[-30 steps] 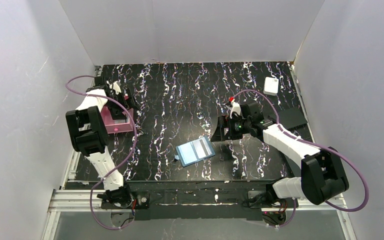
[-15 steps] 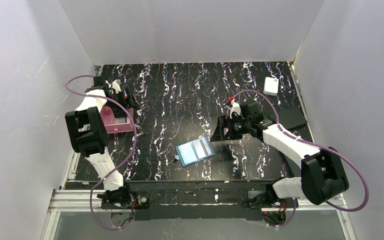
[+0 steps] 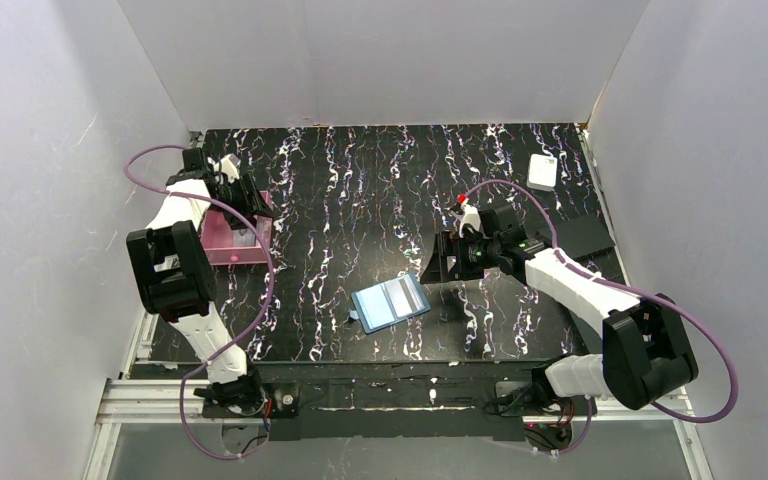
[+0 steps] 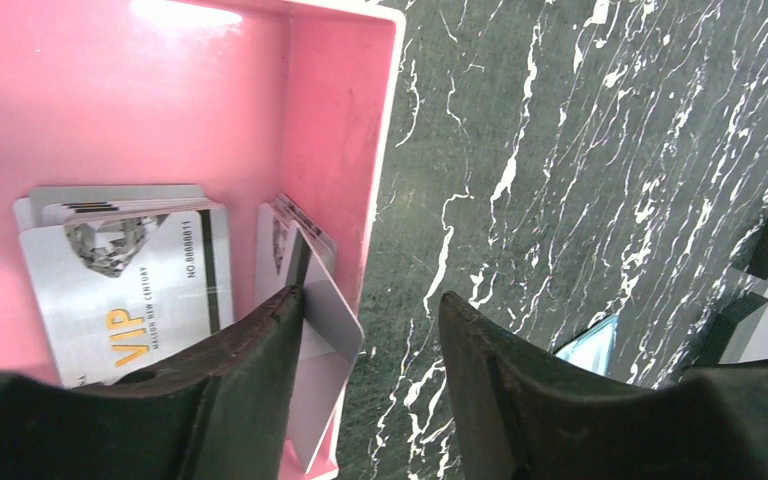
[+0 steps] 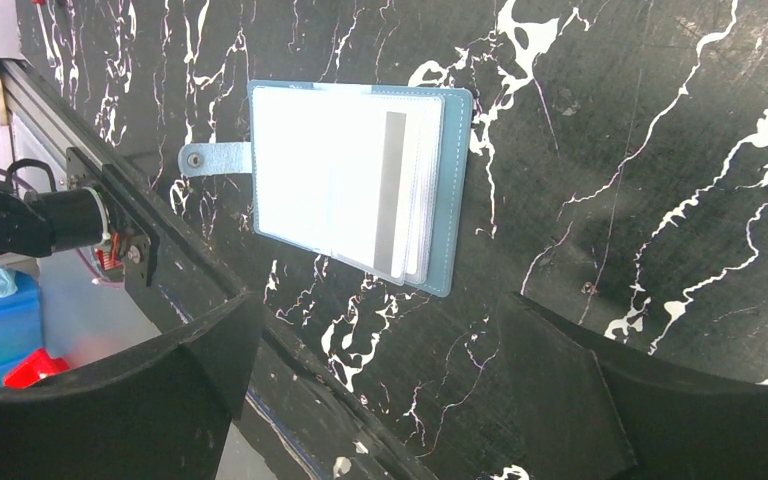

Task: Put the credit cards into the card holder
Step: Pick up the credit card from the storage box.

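Several credit cards [image 4: 125, 290] lie stacked in a pink tray [image 4: 332, 120] at the table's left [image 3: 222, 250]. One pale card [image 4: 322, 305] leans on edge against the tray's right wall. My left gripper [image 4: 372, 298] straddles that wall: its left finger presses the leaning card from inside the tray, its right finger hangs outside over the table, and a gap still shows between the card and that finger. The teal card holder [image 3: 392, 302] lies open mid-table, slots up [image 5: 350, 190]. My right gripper [image 5: 380, 300] hovers open beside it with nothing between its fingers.
A white box [image 3: 543, 171] sits at the back right corner. A flat black rectangle [image 3: 585, 238] lies by the right wall. White walls close in the black marbled table on three sides.
The left gripper's jaws have narrowed around the leaning card and tray wall, and the left arm has shifted slightly back and left. The right arm and card holder have not moved.
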You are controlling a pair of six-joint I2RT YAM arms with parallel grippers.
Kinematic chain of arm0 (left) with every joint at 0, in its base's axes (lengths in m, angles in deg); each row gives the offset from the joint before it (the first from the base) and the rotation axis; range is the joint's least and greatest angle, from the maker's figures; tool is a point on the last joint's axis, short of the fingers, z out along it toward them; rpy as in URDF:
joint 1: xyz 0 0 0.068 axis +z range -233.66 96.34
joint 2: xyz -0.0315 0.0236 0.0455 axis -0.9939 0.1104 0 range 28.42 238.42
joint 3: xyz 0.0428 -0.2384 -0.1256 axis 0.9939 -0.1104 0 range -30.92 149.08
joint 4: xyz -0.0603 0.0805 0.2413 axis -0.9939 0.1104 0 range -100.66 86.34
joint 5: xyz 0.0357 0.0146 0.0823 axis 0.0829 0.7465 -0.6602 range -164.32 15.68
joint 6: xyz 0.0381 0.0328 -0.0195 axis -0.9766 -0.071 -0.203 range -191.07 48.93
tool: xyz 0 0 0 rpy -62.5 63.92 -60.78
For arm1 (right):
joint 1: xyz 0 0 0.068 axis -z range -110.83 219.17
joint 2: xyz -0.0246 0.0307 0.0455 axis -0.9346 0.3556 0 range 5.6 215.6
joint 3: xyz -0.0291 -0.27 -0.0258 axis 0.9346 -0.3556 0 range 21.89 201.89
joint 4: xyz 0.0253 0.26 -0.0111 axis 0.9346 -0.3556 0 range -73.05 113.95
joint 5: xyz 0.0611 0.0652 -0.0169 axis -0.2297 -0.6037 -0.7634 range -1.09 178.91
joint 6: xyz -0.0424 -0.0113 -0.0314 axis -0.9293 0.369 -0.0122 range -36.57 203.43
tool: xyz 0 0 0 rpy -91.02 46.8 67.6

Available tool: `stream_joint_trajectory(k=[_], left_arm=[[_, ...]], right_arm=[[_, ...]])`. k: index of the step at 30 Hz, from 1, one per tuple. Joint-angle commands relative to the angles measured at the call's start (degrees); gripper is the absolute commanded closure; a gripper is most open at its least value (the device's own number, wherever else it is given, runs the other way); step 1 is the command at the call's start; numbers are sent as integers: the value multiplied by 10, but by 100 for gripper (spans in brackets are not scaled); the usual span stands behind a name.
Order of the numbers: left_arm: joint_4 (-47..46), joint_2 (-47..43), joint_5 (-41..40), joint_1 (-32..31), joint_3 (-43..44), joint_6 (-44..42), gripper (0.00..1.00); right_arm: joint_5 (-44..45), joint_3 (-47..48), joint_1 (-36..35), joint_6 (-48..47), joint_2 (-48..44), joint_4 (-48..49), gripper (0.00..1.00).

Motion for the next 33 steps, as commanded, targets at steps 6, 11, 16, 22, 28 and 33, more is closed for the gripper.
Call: stream_joint_trajectory(k=[6, 11, 16, 22, 28, 33], left_arm=[[15, -33, 6, 0, -4, -5, 63], [18, -37, -2, 0, -3, -9, 70], [25, -46, -19, -1, -4, -15, 75], [35, -59, -48, -10, -3, -24, 82], [47, -68, -81, -24, 1, -34, 89], [65, -75, -129, -42, 9, -47, 93]], right_arm=[[-1, 16, -8, 6, 3, 25, 6], [-1, 15, -10, 6, 7, 26, 6], [-3, 16, -12, 7, 9, 27, 6], [-3, 16, -15, 8, 13, 30, 6], [-3, 16, -20, 9, 17, 33, 6], [-2, 18, -24, 11, 20, 35, 6]])
